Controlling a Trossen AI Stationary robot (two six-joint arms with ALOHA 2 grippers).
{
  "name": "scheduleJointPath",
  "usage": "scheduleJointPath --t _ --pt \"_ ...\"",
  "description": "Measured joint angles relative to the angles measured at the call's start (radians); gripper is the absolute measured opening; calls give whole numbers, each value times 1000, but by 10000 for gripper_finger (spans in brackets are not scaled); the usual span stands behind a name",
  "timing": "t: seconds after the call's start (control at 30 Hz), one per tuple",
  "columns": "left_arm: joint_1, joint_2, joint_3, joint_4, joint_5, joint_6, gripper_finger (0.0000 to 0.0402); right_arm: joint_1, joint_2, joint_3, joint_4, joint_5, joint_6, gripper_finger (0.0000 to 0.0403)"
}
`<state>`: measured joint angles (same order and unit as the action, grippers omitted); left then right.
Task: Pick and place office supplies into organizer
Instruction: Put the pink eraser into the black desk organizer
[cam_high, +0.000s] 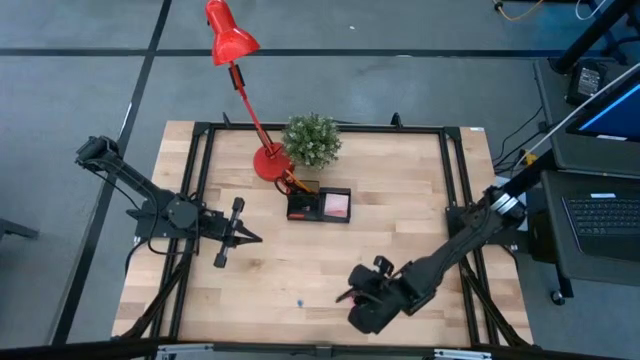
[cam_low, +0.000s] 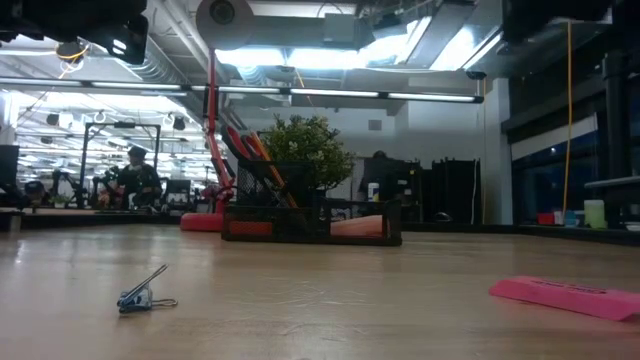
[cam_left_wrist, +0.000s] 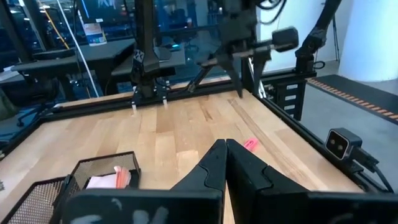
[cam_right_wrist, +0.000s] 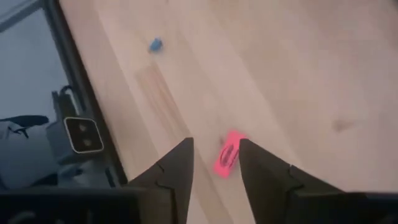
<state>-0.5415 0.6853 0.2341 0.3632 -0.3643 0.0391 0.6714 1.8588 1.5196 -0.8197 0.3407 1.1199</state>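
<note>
The right gripper (cam_right_wrist: 214, 163) hangs spread above a pink eraser (cam_right_wrist: 227, 153) near the worktop's (cam_high: 400, 230) front edge; small, light and slick, it probably wants pinching across its narrow sides. Beyond lies a tiny blue binder clip (cam_right_wrist: 155, 44). Farther back, the organizer (cam_high: 319, 205) sits mid-worktop; the left gripper (cam_high: 252, 237) waits pressed together.

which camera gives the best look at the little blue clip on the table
The low view: the blue clip lies close, its wire handles plain. The high view shows a speck, the right wrist view a small blob; the left wrist view misses it.
</note>
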Motion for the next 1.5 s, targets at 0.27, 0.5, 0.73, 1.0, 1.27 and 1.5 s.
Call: scheduleJointPath --t 0.27,0.5,0.73,1.0,1.27,1.5 --pt "0 0 0 0 0 0 2 -24 80 0 -18 -84 110 130" --pt "0 0 0 -10 -1 -9 1 -49 117 0 -8 -138 146 130" --pt "0 0 0 -28 -1 -19 2 -53 162 0 -6 -196 184 130" --pt "0 0 0 -31 -1 -19 3 -53 165 0 21 -192 181 130" --pt "0 0 0 -32 -1 -19 3 -52 165 0 87 -200 74 130" --pt "0 0 0 -51 -1 -18 2 -60 165 -1 85 -215 168 130"
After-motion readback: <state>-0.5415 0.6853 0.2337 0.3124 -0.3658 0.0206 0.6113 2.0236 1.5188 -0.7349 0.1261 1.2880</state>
